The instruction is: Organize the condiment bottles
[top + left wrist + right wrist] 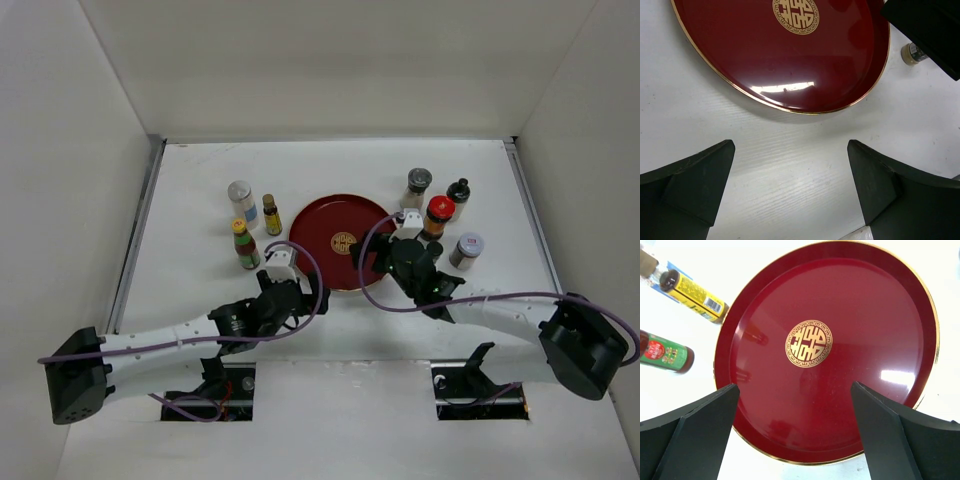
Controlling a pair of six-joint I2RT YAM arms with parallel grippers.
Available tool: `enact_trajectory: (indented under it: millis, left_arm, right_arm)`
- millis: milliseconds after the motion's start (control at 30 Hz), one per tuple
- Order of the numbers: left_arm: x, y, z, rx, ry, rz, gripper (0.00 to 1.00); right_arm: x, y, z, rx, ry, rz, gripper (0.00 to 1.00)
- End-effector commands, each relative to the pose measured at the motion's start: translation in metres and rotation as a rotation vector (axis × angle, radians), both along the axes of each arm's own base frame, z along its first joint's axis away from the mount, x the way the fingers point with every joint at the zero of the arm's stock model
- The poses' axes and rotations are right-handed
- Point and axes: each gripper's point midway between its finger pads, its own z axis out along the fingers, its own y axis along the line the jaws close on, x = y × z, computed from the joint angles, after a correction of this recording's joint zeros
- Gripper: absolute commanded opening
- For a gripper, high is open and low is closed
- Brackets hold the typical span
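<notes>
The left gripper and right gripper, jaws wide apart and empty, face the red tray, while three bottles stand upright left of it, nearest the left gripper, and five bottles stand right.

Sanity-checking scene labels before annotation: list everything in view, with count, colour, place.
Bottles left of tray: 3, standing; white bottle with blue label, yellow-label bottle, yellow-cap bottle with green-red label.
Bottles right of tray: 5, clustered; grey-cap jar, black-cap bottle, red-cap jar, silver-cap jar, small dark-cap bottle.
Tray: 1, dark red with gold emblem and rim, table centre, holding nothing.
Table: 1, white.
Cables: 2, purple, along the arms.
Left fingers: 2, black, open, at the tray's near edge.
Right fingers: 2, black, open, at the tray's right rim.
</notes>
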Motion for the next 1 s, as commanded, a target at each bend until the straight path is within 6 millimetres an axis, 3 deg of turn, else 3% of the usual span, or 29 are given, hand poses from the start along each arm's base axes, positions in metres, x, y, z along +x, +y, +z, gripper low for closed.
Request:
enact_trajectory:
  millis: [0, 167, 433, 567, 600, 633, 667, 700, 733, 800, 900, 967]
  left_arm:
    - [0.004, -0.001, 0.014, -0.054, -0.022, 0.014, 1.00]
    - [0.008, -0.001, 0.042, -0.050, -0.086, 0.019, 1.00]
    - [0.024, 0.017, 0.159, 0.053, -0.335, 0.114, 1.00]
    - [0.029, 0.024, 0.204, 0.044, -0.413, 0.138, 1.00]
    - [0.030, 0.027, 0.211, 0.042, -0.426, 0.143, 1.00]
    - [0.031, 0.033, 0.216, 0.041, -0.438, 0.161, 0.93]
    - [0.033, 0.042, 0.219, 0.040, -0.448, 0.198, 0.74]
    - [0.037, 0.055, 0.221, 0.040, -0.454, 0.248, 0.53]
    - [0.041, 0.068, 0.220, 0.053, -0.455, 0.302, 0.43]
    - [0.048, 0.088, 0.214, 0.101, -0.439, 0.361, 0.43]
    - [0.063, 0.111, 0.194, 0.226, -0.385, 0.445, 0.66]
    - [0.073, 0.123, 0.183, 0.259, -0.344, 0.498, 0.74]
  right_arm:
    - [0.005, 0.002, 0.028, 0.063, -0.081, -0.022, 1.00]
    - [0.005, 0.000, 0.029, 0.063, -0.083, -0.026, 1.00]
    - [0.006, -0.006, 0.041, 0.067, -0.144, -0.043, 1.00]
    - [0.001, 0.002, 0.043, 0.100, -0.159, 0.004, 1.00]
    - [-0.002, 0.007, 0.044, 0.111, -0.160, 0.035, 0.83]
    - [-0.005, 0.011, 0.044, 0.120, -0.160, 0.059, 0.51]
    - [-0.006, 0.012, 0.046, 0.131, -0.159, 0.070, 0.32]
    - [-0.007, 0.013, 0.045, 0.131, -0.155, 0.076, 0.24]
    - [-0.009, 0.014, 0.044, 0.134, -0.149, 0.085, 0.21]
    - [-0.009, 0.015, 0.044, 0.137, -0.147, 0.087, 0.25]
    - [-0.009, 0.015, 0.048, 0.150, -0.160, 0.089, 0.54]
    - [-0.009, 0.015, 0.049, 0.156, -0.165, 0.089, 0.70]
